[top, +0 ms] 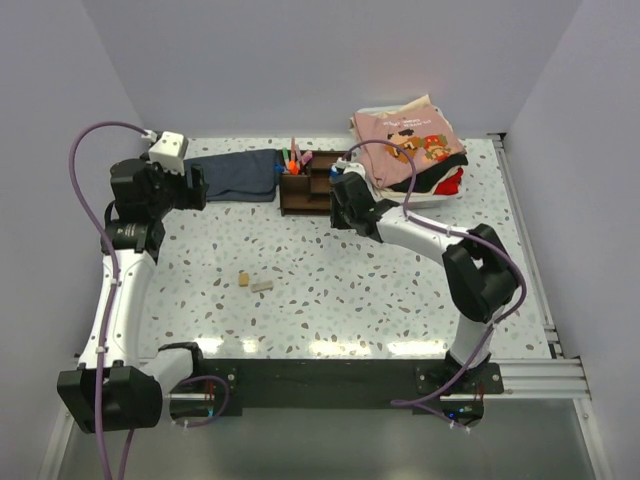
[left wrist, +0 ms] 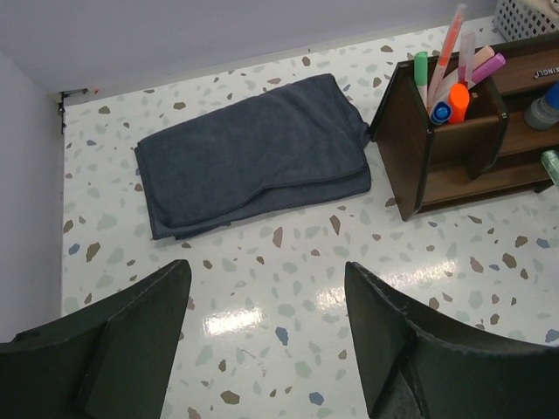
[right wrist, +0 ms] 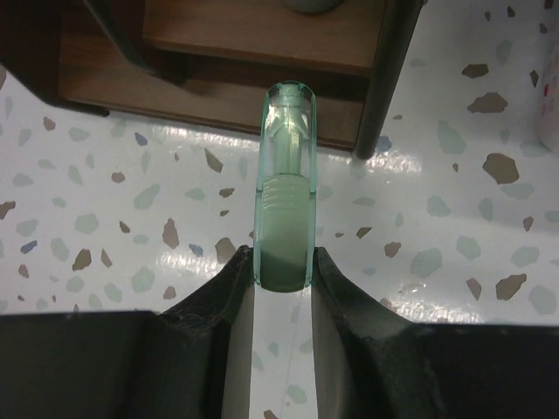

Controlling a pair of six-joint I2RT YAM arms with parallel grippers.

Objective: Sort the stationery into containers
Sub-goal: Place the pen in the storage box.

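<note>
- Pale green and translucent, the stick (right wrist: 286, 175) sits in the right gripper (right wrist: 279, 253), whose fingers press against both sides of its near end.
- The stick's long axis runs straight ahead of the fingers. Its far tip points at the low shelf of the wooden organiser (right wrist: 262, 48) and, from the wrist view, reaches that shelf's front edge.
- The right arm is the nearer one, with the organiser just ahead of its fingers. The left gripper (left wrist: 266, 271) is well apart, spread wide and empty, with the organiser ahead and to its right.
- Judgement: a short forward advance should place the stick.
- Count in the organiser: at least six pens (left wrist: 450, 78) in the tall compartment and one blue-capped bottle (left wrist: 546, 103).
- Count loose: two tan pieces (top: 244, 279) on the table (top: 350, 290), behind both grippers.
- One blue cloth (left wrist: 253, 157) lies ahead of the left gripper.
</note>
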